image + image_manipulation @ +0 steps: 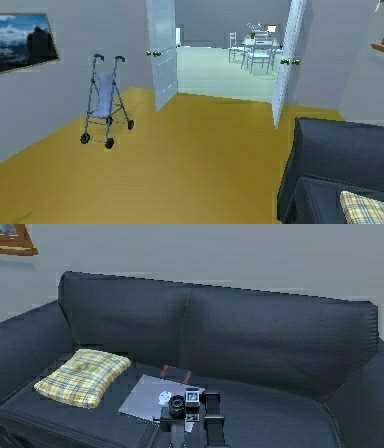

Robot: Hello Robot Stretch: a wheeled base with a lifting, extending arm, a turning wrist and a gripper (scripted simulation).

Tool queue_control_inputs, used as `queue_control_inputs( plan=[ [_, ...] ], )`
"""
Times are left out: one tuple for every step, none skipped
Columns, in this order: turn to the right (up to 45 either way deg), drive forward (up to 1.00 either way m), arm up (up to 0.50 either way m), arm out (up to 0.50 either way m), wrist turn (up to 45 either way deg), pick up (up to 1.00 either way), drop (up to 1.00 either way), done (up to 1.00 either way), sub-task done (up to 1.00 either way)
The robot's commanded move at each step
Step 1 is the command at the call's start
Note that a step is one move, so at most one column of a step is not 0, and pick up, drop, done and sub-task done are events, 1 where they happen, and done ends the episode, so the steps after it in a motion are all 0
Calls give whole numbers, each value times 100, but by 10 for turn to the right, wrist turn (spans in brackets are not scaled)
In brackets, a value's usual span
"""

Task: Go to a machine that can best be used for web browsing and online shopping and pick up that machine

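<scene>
Where the arm point(196, 432) reaches out to the sofa point(250, 334), the gripper point(178, 410) shows with a flat grey laptop point(145, 396) lying on the seat just to its left. I cannot tell how its fingers stand or whether it holds anything. Farther left lies a yellow checked pillow point(83, 377).

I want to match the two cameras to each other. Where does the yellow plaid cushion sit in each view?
Forward view: the yellow plaid cushion is in the bottom right corner, on the dark sofa.
Arm side view: the cushion lies at the left, on the seat near the sofa's armrest.
Shared landmark: the dark sofa, at the forward view's right edge and across the arm side view.
</scene>
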Motion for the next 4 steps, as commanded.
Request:
queue_control_inputs(
  plan=[
    [0, 0, 0, 0, 450, 0, 0, 0, 0],
    [0, 0, 0, 0, 450, 0, 0, 0, 0],
    [0, 0, 0, 0, 450, 0, 0, 0, 0],
    [0, 0, 0, 0, 450, 0, 0, 0, 0]
  ],
)
